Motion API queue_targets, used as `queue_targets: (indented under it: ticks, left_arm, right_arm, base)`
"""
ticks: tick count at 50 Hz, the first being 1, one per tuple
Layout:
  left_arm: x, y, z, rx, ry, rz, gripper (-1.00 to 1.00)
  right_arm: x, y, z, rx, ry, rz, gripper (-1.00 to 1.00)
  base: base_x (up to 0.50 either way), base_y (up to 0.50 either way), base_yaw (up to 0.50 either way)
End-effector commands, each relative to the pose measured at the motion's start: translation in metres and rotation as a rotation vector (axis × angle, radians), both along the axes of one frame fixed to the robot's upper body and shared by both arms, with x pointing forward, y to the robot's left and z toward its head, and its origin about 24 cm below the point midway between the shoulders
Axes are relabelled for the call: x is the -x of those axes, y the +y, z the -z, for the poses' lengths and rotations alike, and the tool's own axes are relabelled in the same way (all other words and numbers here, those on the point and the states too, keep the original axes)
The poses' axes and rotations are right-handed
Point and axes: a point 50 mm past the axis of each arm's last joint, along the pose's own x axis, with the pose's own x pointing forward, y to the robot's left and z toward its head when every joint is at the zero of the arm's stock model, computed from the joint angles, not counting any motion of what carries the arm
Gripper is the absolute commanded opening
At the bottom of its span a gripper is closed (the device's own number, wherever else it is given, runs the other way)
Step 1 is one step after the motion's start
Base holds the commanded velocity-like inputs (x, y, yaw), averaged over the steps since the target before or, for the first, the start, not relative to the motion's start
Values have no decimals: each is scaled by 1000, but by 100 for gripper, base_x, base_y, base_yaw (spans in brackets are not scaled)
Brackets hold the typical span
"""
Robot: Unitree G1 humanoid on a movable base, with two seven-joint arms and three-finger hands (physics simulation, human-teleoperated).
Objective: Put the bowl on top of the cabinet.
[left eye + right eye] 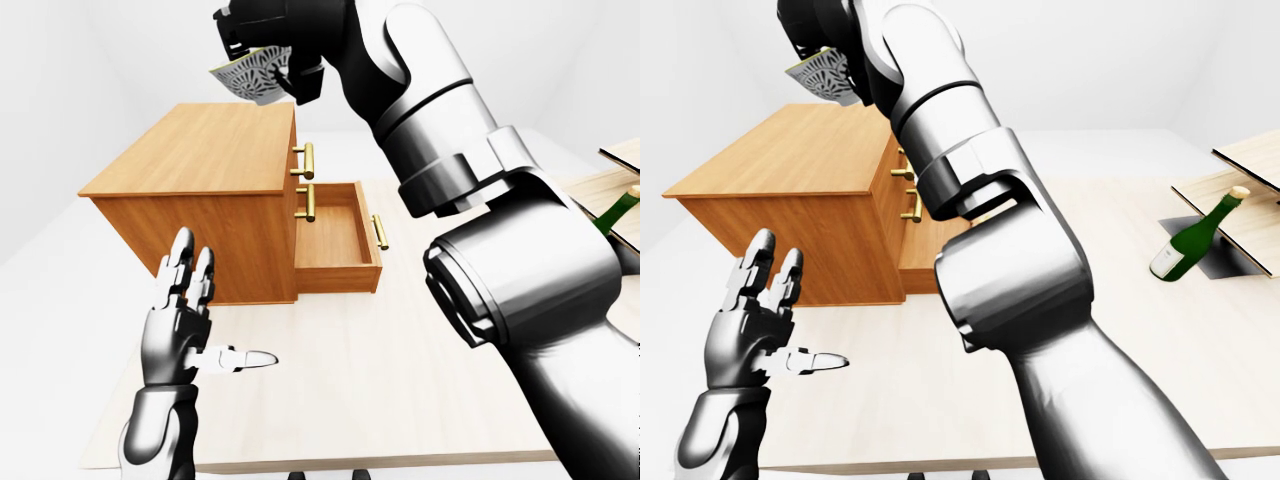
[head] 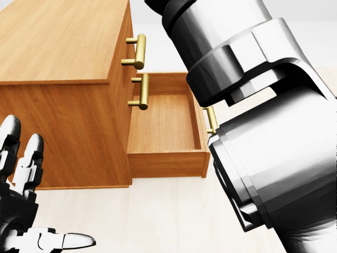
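One black right hand (image 1: 262,45) grips our patterned white bowl (image 1: 250,75) above the wooden cabinet (image 1: 195,150); we should lower level, left hand (image 1: 185,310) spread wide.

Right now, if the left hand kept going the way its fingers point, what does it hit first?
Likely the cabinet: the open left hand points its fingers up the left-eye view at the cabinet's side wall, with nothing between them. Depth is unclear.

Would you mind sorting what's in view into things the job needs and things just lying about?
Needed for the job:
- bowl, held in the right hand above the cabinet
- cabinet, its top bare

Just lying about:
- open drawer, bottom one
- green bottle, leaning
- left hand, open, idle
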Motion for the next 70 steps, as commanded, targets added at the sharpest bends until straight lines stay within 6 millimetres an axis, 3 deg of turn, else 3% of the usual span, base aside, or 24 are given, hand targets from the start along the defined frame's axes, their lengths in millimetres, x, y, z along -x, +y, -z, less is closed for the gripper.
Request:
queue_targets:
  ticks: [1,49,70]
  left_arm:
    - [-8,-2,12,13,51,-1,100]
    - [-8,-1,9,13,35,-5,100]
    - [-6,0,5,14,18,-6,100]
  right_arm:
    - [1,3,-1,-26,18,-16,-100]
    - [9,19,-2,-64,58,-92,-100]
    - [6,23,12,-71,91,-113,-100]
  base:
    - [0,0,0]
    - [0,0,0]
    - [0,0,0]
